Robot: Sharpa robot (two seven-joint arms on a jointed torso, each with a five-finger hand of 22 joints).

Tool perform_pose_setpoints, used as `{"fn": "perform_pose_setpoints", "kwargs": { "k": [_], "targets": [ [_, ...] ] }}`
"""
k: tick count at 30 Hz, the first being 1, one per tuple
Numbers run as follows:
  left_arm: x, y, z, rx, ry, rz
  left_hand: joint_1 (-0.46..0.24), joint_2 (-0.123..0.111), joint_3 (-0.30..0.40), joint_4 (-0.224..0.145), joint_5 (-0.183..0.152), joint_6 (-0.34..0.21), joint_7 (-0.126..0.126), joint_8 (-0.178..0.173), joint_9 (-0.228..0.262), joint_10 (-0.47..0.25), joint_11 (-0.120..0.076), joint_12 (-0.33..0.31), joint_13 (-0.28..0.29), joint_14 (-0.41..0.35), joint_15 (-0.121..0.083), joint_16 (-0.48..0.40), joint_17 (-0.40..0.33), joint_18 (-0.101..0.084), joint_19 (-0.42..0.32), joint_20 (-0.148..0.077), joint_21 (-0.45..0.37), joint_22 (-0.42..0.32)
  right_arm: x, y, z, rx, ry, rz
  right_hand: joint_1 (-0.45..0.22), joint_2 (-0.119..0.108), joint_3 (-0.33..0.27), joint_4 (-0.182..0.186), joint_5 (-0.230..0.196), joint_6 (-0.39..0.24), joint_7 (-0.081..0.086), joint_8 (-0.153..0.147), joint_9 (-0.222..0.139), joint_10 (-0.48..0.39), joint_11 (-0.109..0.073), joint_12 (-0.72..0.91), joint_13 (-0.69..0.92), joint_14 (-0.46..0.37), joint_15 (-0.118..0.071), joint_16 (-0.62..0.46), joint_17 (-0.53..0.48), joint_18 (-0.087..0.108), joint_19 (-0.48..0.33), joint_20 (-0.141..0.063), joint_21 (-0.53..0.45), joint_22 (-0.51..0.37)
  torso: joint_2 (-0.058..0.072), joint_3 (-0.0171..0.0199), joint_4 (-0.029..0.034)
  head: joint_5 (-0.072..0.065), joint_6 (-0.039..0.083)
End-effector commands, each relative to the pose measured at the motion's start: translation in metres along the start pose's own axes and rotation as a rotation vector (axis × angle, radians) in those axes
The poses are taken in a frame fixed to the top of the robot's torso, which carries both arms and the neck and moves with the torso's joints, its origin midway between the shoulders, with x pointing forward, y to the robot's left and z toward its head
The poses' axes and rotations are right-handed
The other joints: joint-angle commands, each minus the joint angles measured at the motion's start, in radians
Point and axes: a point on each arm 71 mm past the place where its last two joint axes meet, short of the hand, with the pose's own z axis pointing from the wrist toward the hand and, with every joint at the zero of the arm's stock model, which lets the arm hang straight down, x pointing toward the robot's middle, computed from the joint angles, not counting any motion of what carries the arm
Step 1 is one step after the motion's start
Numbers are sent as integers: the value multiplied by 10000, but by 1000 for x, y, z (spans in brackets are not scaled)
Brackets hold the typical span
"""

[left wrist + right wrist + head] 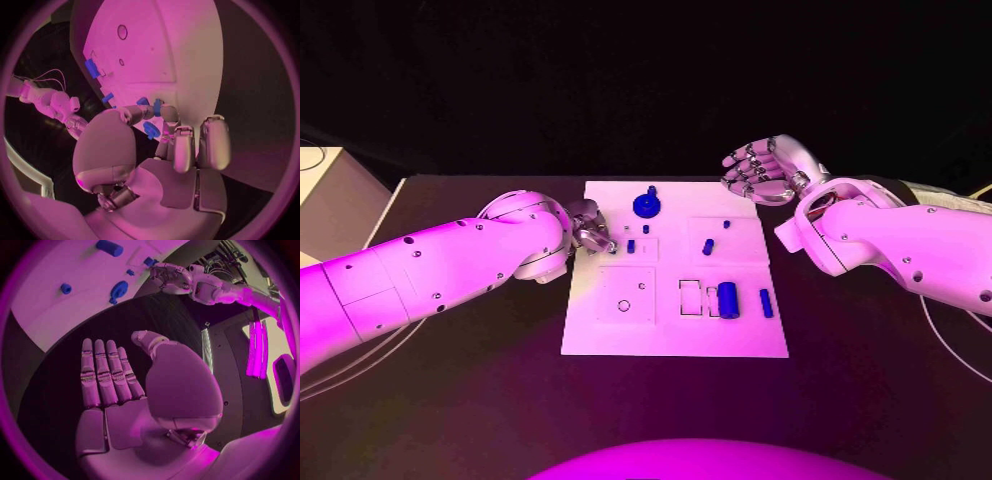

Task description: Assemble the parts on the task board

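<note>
1. The task board (672,340) lay in the middle of the black surface (473,400), between my two arms.
2. My left hand (589,228) sat at the board's left edge. In the left wrist view its fingertips (167,112) pinched a small blue part (156,107); a second blue part (150,130) showed just under the fingers, and I could not tell whether it was held or lying on the board.
3. My right hand (759,170) hovered off the board's far right corner, released, fingers straight and close together, grasping nothing.
4. On the board: a round blue part (646,205) near the far edge, a blue cylinder (727,299) and a slim blue bar (766,302) in the near right area, a small blue piece (708,246) mid-board.
</note>
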Motion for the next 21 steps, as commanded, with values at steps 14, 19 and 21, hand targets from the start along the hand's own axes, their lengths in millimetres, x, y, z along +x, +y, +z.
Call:
{"fn": "perform_pose_setpoints", "kwargs": {
  "k": [14, 19, 21],
  "targets": [
    [2, 7, 0, -118, -15, -13, 451, 329, 1292, -1256, 50, 43, 36, 49, -4, 67, 17, 43, 13, 1040, -17, 43, 2635, -88, 91, -15, 39, 439, 1, 1, 0, -154, 99, -9, -76, -6, 2, 83, 86, 61, 292, -55, -17, -27, 6, -45, -12, -12, 51, 5, -18, 142, -21, 34, 12, -10, 9, -5, 2, -25, -50],
    [2, 7, 0, -90, 12, -99, 451, 329, 1292, -1256, 50, 43, 36, 49, -4, 67, 17, 43, 13, 1040, -17, 43, 2635, -88, 91, -15, 39, 439, 1, 1, 0, -156, 99, -8, -76, -6, 2, 83, 86, 61, 292, -55, -17, -27, 6, -45, -12, -12, 51, 5, -18, 142, -21, 34, 12, -10, 1, 0, 0, -25, -71],
    [2, 7, 0, -97, 11, -115, 451, 328, 1300, -1256, 42, 46, 36, 49, -7, 70, 18, 40, 8, 1040, -17, 43, 2635, -88, 91, -14, 41, 440, 1, 1, 0, -155, 99, -8, -76, -6, 2, 83, 86, 61, 292, -55, -17, -27, 6, -45, -12, -12, 51, 5, -18, 142, -21, 34, 12, -10, -1, 2, 2, -25, -73]
  ]
}}
